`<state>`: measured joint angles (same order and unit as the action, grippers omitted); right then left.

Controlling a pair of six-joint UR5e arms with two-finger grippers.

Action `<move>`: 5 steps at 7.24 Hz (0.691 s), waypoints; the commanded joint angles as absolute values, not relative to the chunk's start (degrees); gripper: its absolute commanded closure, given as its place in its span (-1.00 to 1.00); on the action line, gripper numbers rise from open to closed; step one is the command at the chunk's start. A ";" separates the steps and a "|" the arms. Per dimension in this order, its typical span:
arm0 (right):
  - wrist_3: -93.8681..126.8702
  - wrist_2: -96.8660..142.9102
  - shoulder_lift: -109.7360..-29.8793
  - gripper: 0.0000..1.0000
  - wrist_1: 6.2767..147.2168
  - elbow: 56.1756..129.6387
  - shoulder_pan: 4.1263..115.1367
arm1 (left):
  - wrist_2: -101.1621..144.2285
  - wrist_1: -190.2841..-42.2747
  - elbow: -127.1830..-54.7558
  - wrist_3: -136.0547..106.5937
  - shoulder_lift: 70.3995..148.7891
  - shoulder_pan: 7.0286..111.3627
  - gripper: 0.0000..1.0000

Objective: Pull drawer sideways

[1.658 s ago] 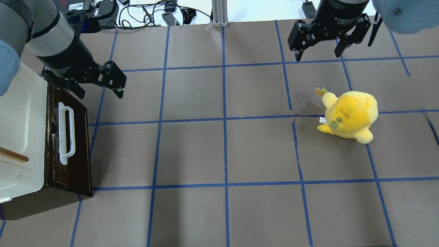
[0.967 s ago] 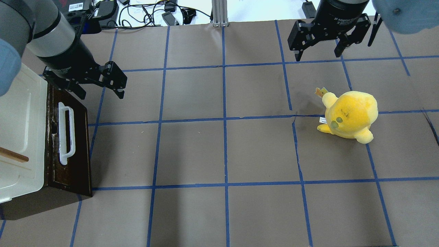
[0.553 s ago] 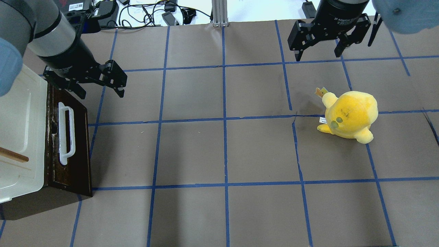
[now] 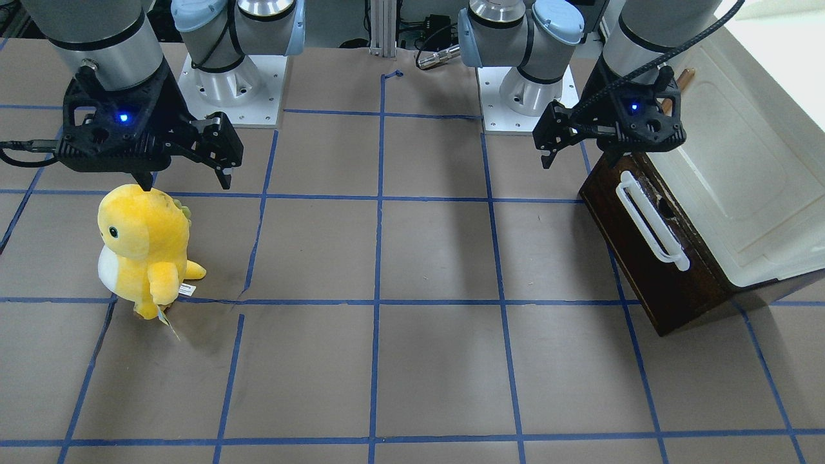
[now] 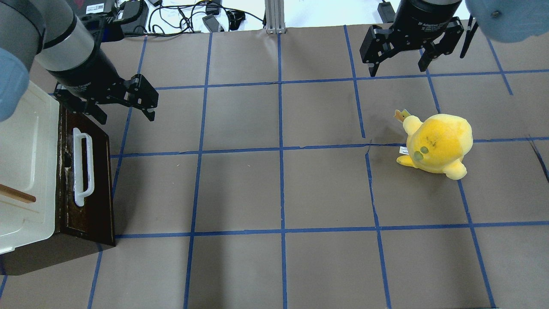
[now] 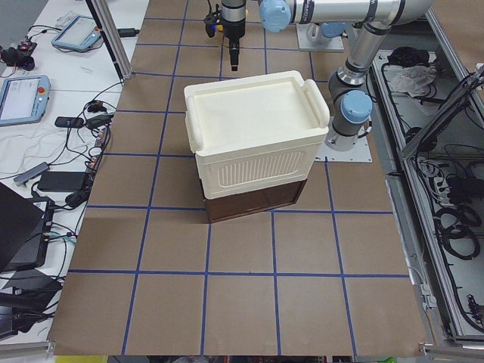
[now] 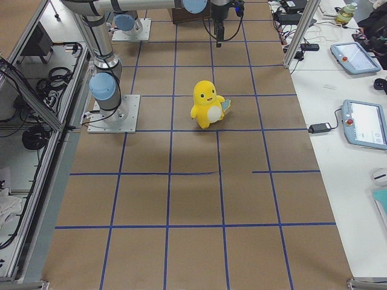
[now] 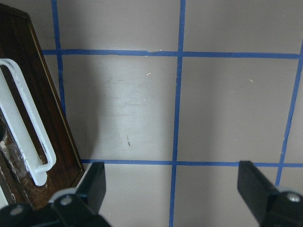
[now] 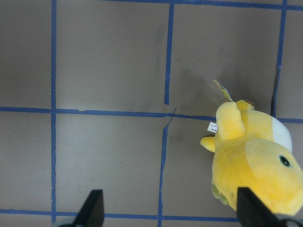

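The drawer (image 5: 96,189) has a dark brown front and a long white bar handle (image 5: 81,167). It sits pushed in under the cream-white cabinet (image 5: 21,163) at the table's left. It also shows in the front view (image 4: 644,270) and the left wrist view (image 8: 23,56). My left gripper (image 5: 126,115) is open and empty. It hovers by the far corner of the drawer front, clear of the handle. My right gripper (image 5: 397,68) is open and empty at the far right.
A yellow plush toy (image 5: 437,143) stands on the right half, below the right gripper. A wooden stick (image 5: 17,194) lies on the cabinet. Cables and devices (image 5: 184,17) lie beyond the far edge. The brown table (image 5: 279,193) has blue tape lines.
My left gripper has barely moved. The drawer, the toy and the right gripper have not moved.
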<state>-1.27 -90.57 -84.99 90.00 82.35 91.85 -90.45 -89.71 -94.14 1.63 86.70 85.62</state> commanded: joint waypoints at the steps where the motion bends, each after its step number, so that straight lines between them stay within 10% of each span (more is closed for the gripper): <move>1: -1.23 -90.53 -84.99 -1.00 90.00 82.35 91.85 | -89.82 -89.65 -94.48 1.06 86.92 84.29 -1.00; 5: -1.23 -90.62 -84.99 -1.00 90.00 82.35 91.85 | -90.35 -89.56 -94.92 0.97 86.92 84.20 -1.00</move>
<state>-1.23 -90.58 -84.99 90.00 82.35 91.85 -90.16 -89.59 -94.68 1.02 86.98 84.24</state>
